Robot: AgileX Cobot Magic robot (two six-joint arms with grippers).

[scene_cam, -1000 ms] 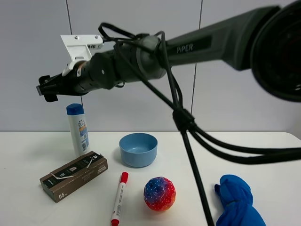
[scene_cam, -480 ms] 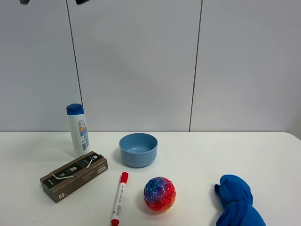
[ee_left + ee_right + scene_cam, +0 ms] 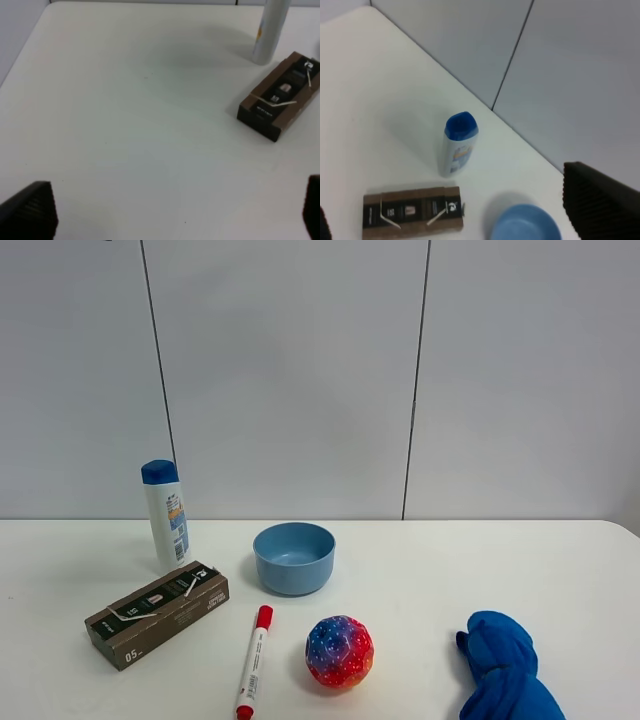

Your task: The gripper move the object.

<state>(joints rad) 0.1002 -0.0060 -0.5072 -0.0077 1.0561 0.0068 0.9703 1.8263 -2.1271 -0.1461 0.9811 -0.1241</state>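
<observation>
The right end effector point(image 3: 445, 200) hangs high over the counter point(image 3: 365, 100), jaws wide apart and empty, the shampoo bottle point(image 3: 459, 145) upright below it, clear of both jaws, just beside the brown box point(image 3: 412, 216); the left end effector point(image 3: 177, 200) is also wide, empty, with the bottle well ahead of it.

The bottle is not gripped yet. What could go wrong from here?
The shampoo bottle is tall, slim and upright: a glancing touch from the open right tool could topple it. The brown box lies close in front of it, so a low approach might bump that box.
</observation>
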